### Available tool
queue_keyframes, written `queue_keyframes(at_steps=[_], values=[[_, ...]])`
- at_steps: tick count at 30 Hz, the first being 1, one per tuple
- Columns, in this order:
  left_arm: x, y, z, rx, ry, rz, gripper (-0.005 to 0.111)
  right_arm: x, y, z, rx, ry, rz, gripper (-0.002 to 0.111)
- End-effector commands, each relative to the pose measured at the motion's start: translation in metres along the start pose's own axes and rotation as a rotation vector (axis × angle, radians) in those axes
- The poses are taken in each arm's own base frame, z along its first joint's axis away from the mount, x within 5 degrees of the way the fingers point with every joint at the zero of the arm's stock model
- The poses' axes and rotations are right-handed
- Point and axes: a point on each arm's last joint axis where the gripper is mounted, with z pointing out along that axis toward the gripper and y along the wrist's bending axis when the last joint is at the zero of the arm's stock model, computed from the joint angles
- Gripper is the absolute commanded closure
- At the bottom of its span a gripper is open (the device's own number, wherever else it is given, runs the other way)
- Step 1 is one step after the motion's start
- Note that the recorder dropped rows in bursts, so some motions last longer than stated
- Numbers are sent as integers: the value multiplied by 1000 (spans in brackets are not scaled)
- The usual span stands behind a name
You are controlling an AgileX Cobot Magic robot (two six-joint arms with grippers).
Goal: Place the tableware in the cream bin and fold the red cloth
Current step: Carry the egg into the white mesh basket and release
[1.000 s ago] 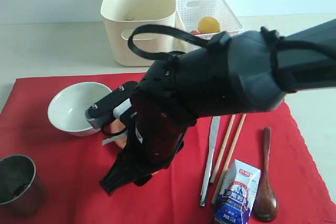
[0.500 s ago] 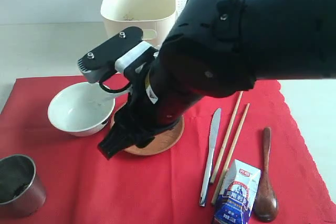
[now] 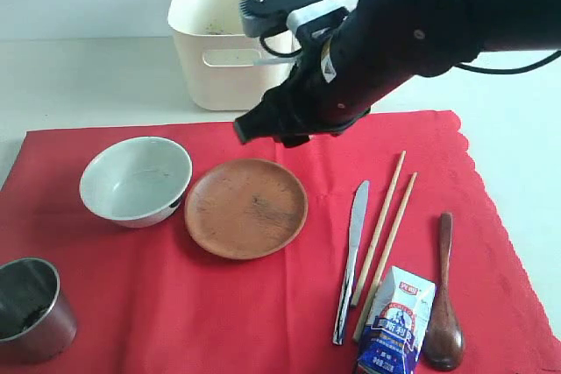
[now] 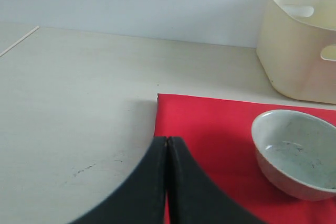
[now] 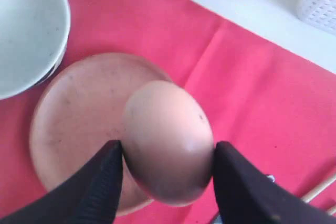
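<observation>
- Right end effector point(image 5: 166, 149): gripping a pale egg point(image 5: 165, 114) between its jaws, hanging over the round brown plate point(image 3: 245, 208).
- Left end effector point(image 4: 167, 145): jaws pressing together on nothing, hovering at the corner of the red cloth point(image 3: 219, 321).
- Red cloth: lying flat and unfolded on the bench point(image 3: 88, 85).
- Bowl point(image 3: 136, 179), plate, steel cup point(image 3: 31, 308), knife point(image 3: 351, 256), chopsticks point(image 3: 386, 225) and spoon point(image 3: 444, 304): all resting on the cloth.
- Blue-white packet point(image 3: 396, 321): lying beside the spoon.
- Cream bin point(image 3: 197, 67): standing behind the cloth.

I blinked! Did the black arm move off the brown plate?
Yes. The right end effector, holding the egg, rose from the brown plate toward the cream bin.
</observation>
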Motion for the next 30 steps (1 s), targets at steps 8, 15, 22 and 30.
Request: queue_keyframes(at_steps=[8, 15, 22, 30], values=[[-1, 0, -1, 2, -13, -1, 106, -23, -45, 32, 93, -143, 22, 108], [-1, 0, -1, 2, -13, -1, 106, -45, -101, 70, 168, -152, 136, 108], [-1, 0, -1, 2, -13, -1, 106, -78, -138, 80, 215, -233, 194, 108], [-1, 0, -1, 2, -13, -1, 106, -104, -162, 105, 241, -289, 218, 108]])
